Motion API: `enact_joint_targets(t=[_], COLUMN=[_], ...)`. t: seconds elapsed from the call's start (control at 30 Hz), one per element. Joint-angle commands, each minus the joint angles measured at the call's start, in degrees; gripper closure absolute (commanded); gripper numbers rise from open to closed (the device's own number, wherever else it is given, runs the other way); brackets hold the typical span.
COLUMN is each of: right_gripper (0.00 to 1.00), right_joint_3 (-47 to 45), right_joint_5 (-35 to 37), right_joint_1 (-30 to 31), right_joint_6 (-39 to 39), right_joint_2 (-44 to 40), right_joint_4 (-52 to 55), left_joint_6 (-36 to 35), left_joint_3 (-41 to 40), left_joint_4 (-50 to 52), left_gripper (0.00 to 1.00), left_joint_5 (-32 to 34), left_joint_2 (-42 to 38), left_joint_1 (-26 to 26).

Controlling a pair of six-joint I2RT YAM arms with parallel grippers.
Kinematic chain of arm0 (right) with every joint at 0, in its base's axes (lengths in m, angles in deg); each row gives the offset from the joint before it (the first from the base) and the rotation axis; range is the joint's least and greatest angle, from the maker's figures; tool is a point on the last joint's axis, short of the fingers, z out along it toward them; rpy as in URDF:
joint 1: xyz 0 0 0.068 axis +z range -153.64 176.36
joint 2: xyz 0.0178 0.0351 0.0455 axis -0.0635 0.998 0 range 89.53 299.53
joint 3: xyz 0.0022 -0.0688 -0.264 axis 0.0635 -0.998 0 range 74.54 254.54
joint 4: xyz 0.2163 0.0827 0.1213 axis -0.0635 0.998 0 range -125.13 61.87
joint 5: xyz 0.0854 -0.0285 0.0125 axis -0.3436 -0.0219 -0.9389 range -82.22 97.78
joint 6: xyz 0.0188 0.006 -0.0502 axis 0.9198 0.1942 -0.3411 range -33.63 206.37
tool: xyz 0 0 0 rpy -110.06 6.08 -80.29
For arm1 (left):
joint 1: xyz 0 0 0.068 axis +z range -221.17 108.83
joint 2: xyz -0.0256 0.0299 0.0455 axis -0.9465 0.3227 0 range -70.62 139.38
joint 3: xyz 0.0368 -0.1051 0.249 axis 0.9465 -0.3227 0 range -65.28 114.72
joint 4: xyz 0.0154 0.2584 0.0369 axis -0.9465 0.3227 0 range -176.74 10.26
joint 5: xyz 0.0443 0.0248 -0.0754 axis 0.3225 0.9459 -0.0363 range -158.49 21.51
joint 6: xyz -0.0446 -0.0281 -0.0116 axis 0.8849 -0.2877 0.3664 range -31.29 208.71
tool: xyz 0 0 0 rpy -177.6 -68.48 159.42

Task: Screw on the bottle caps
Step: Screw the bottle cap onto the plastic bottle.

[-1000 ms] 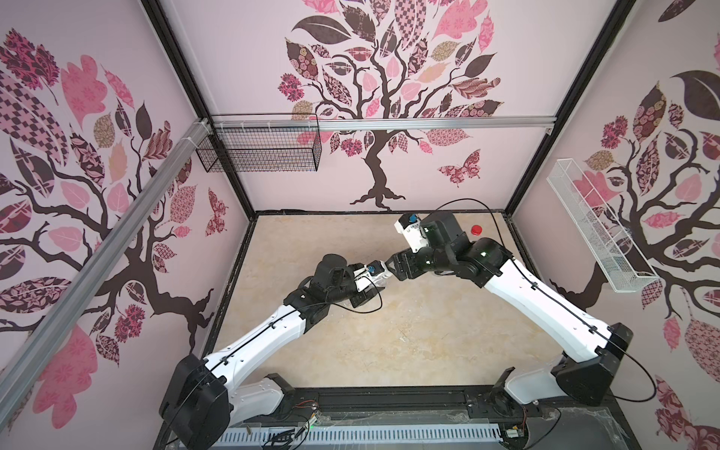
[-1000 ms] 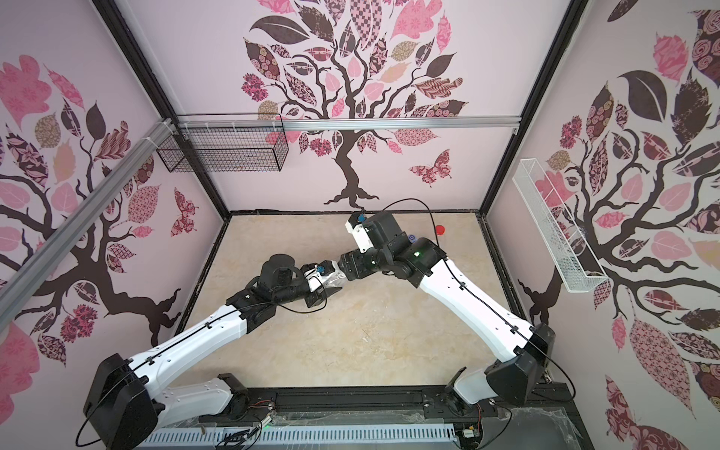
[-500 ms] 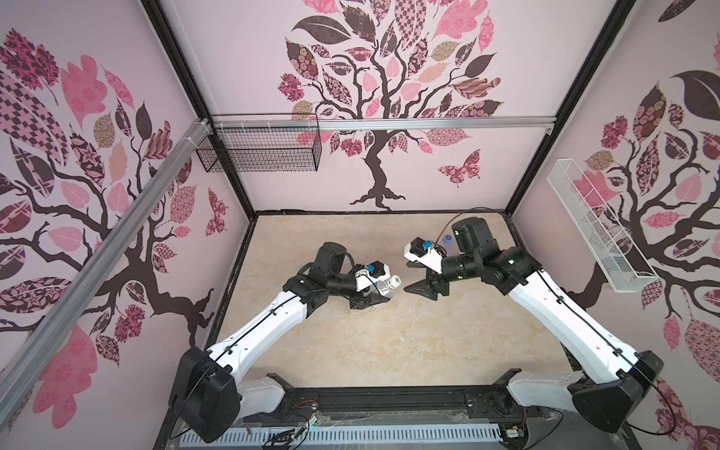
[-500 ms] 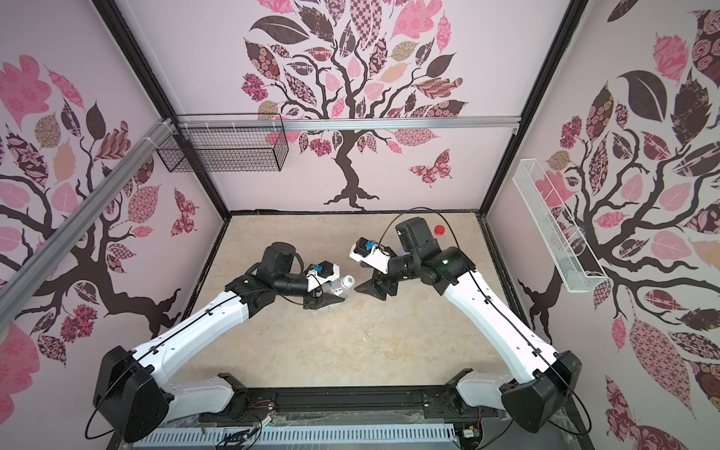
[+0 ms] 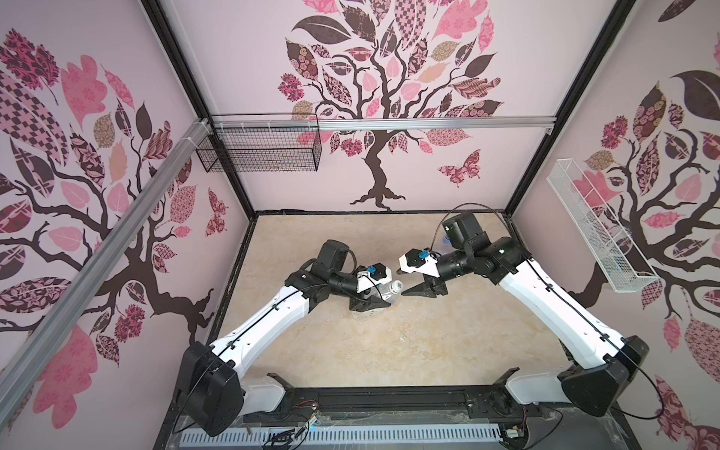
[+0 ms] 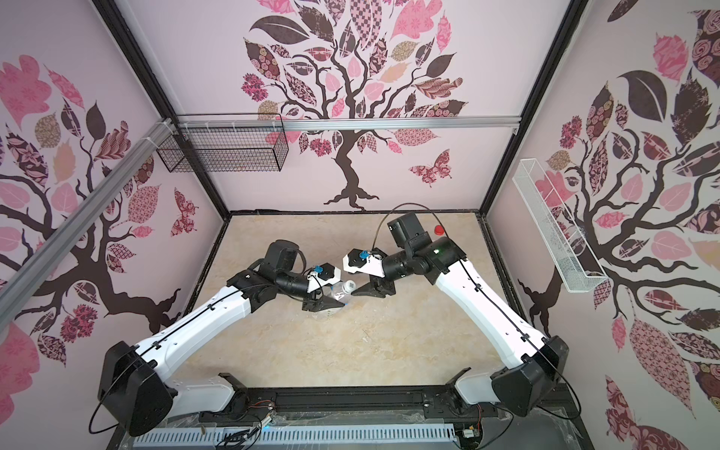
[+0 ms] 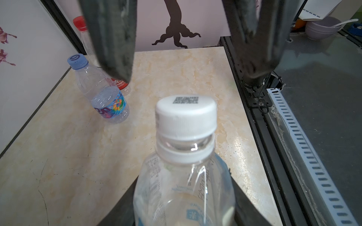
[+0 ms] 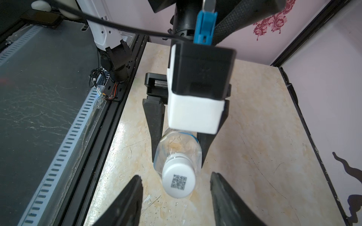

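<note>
White round plastic screw cap [image 7: 186, 115], printed with a dark square code on top, sits on the neck of a tall clear plastic bottle [image 7: 184, 185] with a pale label. The left gripper [image 8: 179, 156] is clamped on this bottle's body, one black finger on each side. It holds the bottle tilted so that the capped neck points toward the right gripper [image 7: 188, 76]. The right gripper's jaws stand apart, wider than the cap. In the right wrist view its black fingers [image 8: 127, 199] show to either side of the cap with clear gaps, touching nothing. In both top views the two grippers face each other near the middle of the beige marble-patterned tabletop [image 5: 350, 350], each white arm reaching in from its own front corner.

Further out, near the far right corner, two more bottles stand upright just beside each other. A squat clear bluish plastic bottle [image 7: 103, 94] with a colourful label wears a round blue cap [image 7: 77, 60] with a white mark. Behind it, a clear plastic bottle with a red label [image 7: 86, 42] wears a round red cap [image 7: 79, 23]. How tightly any cap is turned cannot be told.

Pink walls with dark tree decals enclose the table. A black wire basket [image 5: 261, 150] hangs on the back wall, a white wire basket [image 5: 596, 230] on the right wall.
</note>
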Motion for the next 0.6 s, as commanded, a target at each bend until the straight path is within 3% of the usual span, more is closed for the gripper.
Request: enact_joint_targets(t=[0.0, 0.23, 0.43, 0.57], right_gripper=[0.41, 0.47, 0.64, 0.68], right_joint_3=[0.3, 1.56, 2.15, 2.98], right_joint_5=[0.49, 0.83, 0.65, 0.4], right_joint_1=[0.75, 1.59, 1.65, 1.67], right_joint_6=[-1.59, -2.39, -2.56, -2.26], right_joint_2=[0.95, 2.78, 3.42, 3.46], right_joint_4=[0.64, 1.61, 3.27, 4.67], left_joint_6=[-0.11, -0.15, -0.16, -0.36], left_joint_3=[0.89, 1.05, 0.74, 0.58], left_joint_4=[-0.24, -0.3, -0.18, -0.18], left_gripper=[0.64, 0.64, 0.64, 0.64], left_joint_5=[-2.06, -2.48, -2.44, -1.83], left_joint_2=[-0.06, 0.06, -0.29, -0.28], left_joint_1=[0.0, -0.09, -0.12, -0.09])
